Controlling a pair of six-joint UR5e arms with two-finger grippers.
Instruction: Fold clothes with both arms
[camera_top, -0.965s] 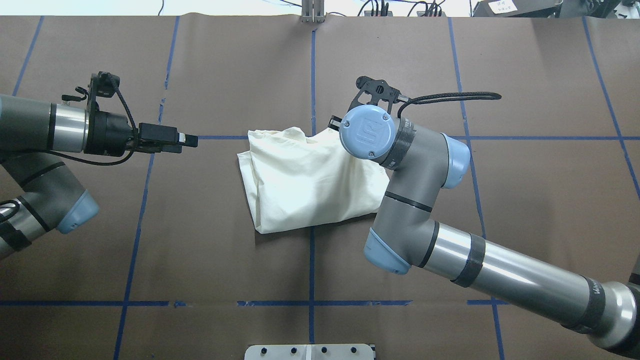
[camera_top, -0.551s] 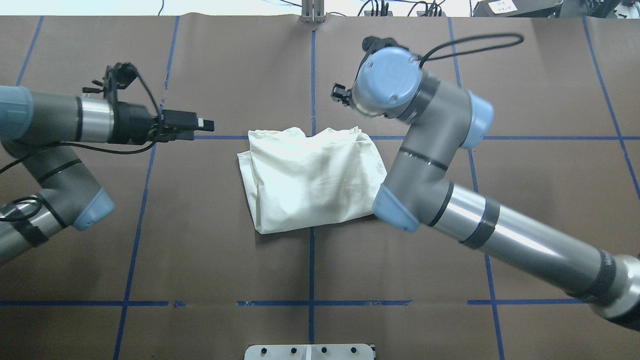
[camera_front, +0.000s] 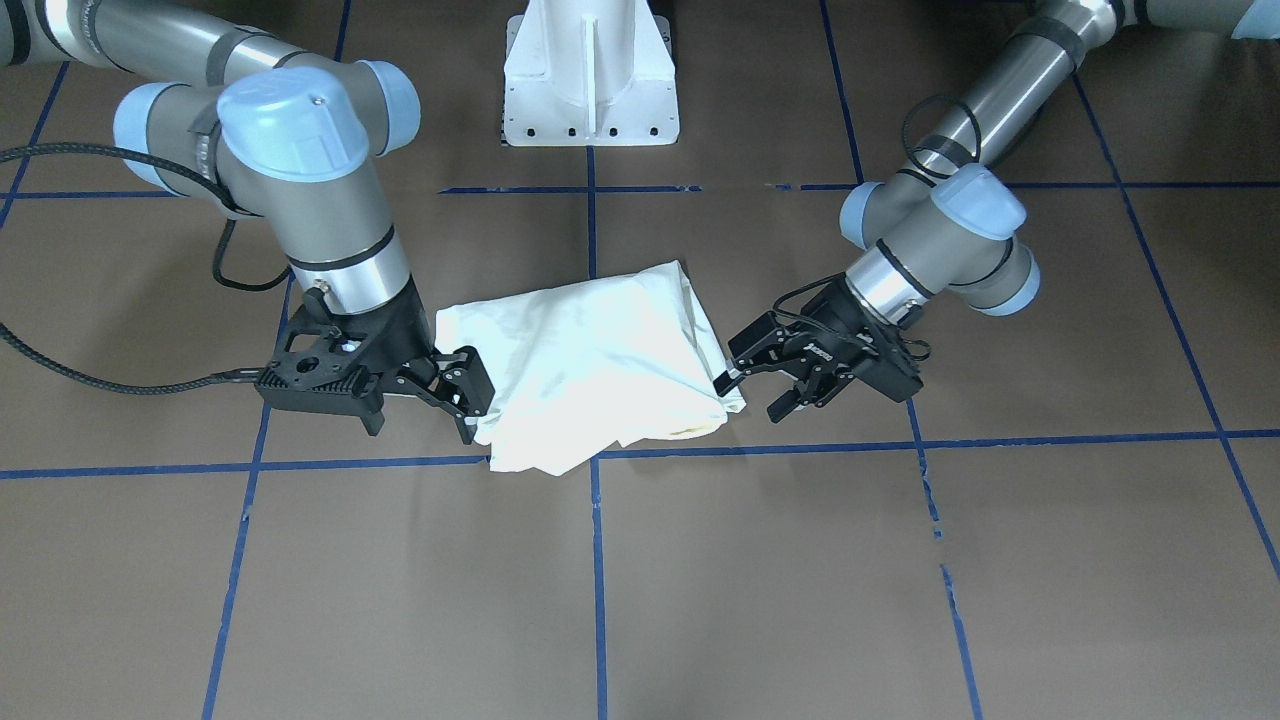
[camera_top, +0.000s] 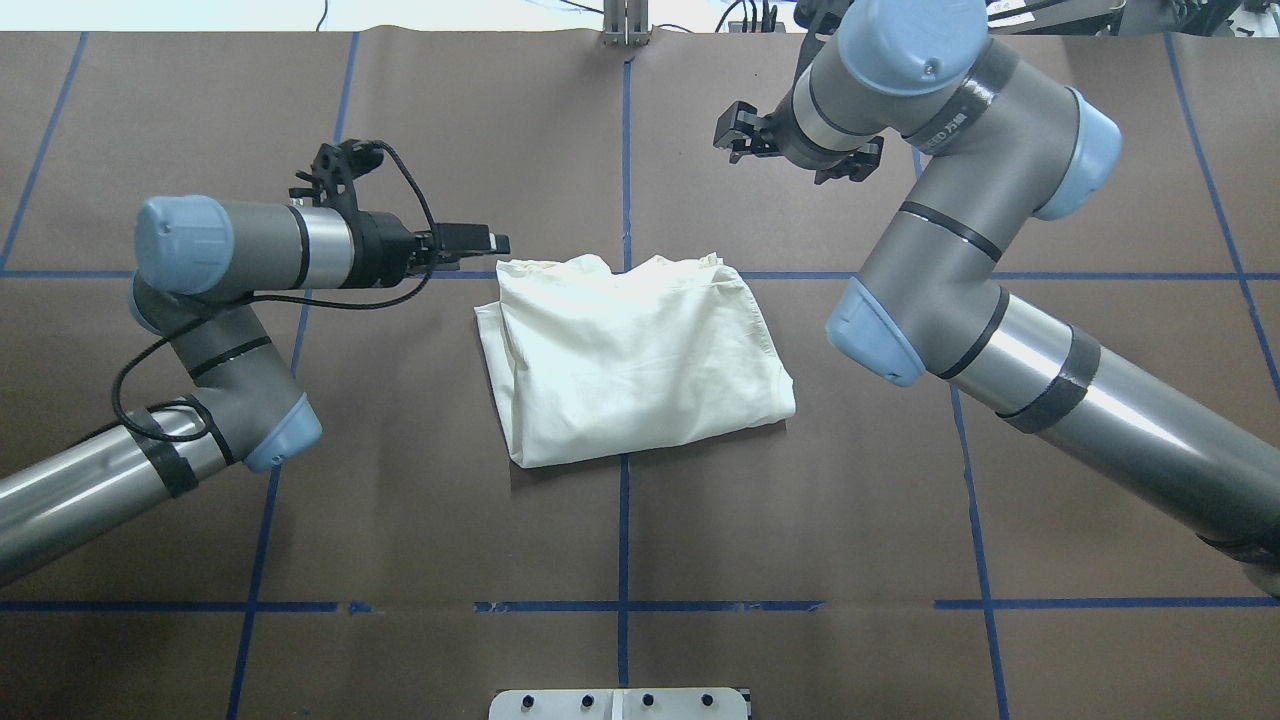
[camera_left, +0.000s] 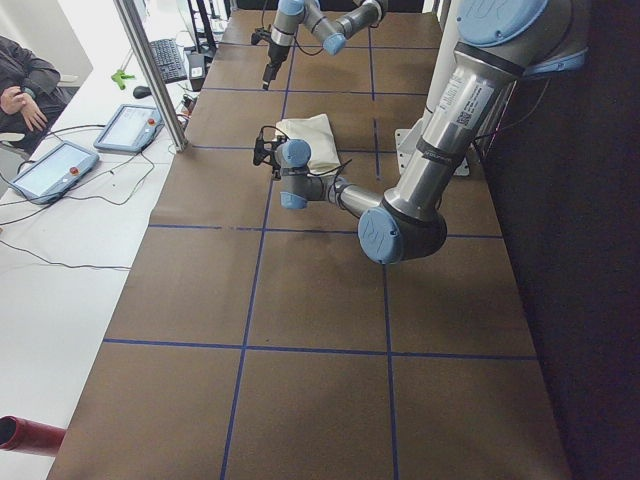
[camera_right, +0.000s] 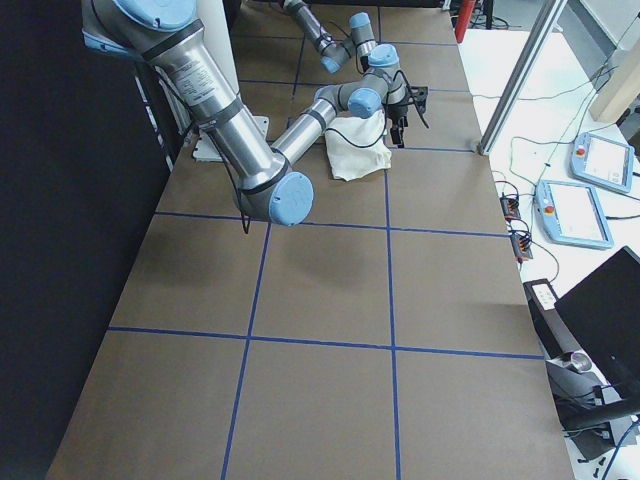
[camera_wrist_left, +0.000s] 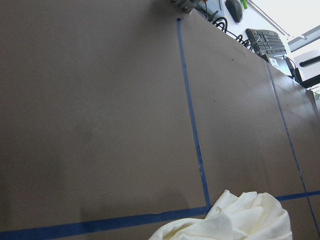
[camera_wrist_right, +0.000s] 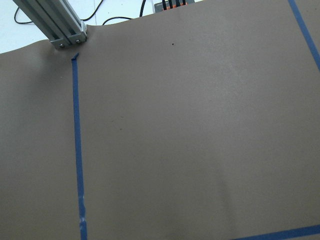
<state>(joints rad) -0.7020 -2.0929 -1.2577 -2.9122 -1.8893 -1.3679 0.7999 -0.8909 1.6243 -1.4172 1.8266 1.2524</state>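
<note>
The clothes (camera_top: 635, 365) lie as one folded cream bundle in the middle of the table, plain side up, with no print showing. My left gripper (camera_top: 500, 243) hovers just beside the bundle's far left corner; in the front-facing view the left gripper (camera_front: 752, 395) has its fingers spread, open and empty. A corner of the clothes (camera_wrist_left: 235, 222) shows at the bottom of the left wrist view. My right gripper (camera_front: 468, 402) is raised, open and empty; in the overhead view the right gripper (camera_top: 737, 132) sits beyond the bundle's far right corner, partly hidden by its wrist.
Brown paper with blue tape lines (camera_top: 623, 520) covers the table. The white pedestal base (camera_front: 590, 80) stands on the robot's side. An aluminium post (camera_wrist_right: 55, 25) rises at the far edge. Tablets (camera_left: 125, 125) and a seated person (camera_left: 22, 85) are beyond the table.
The right arm lifted off the bundle's far right corner and swung up and away toward the far edge. The left gripper moved right, up to the bundle's far left corner. The cloth lies still.
</note>
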